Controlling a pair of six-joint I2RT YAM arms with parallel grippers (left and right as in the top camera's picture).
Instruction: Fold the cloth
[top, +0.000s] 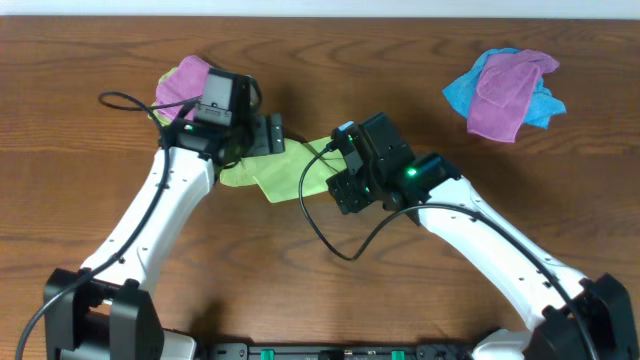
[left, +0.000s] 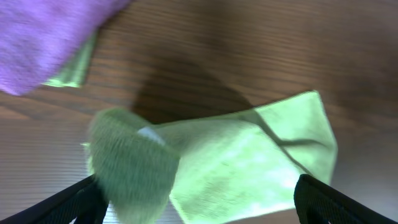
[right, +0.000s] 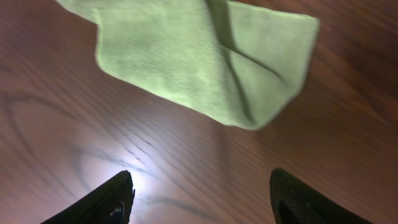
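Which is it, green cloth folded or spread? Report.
Loosely folded: the green cloth shows overlapping layers and creases, not a flat square.

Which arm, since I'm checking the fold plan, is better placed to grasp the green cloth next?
Left, probably. The left gripper stands open with the cloth between its fingers. The right gripper, also open, has only bare table between its fingers; the cloth lies ahead of it.

No legible text, labels or numbers
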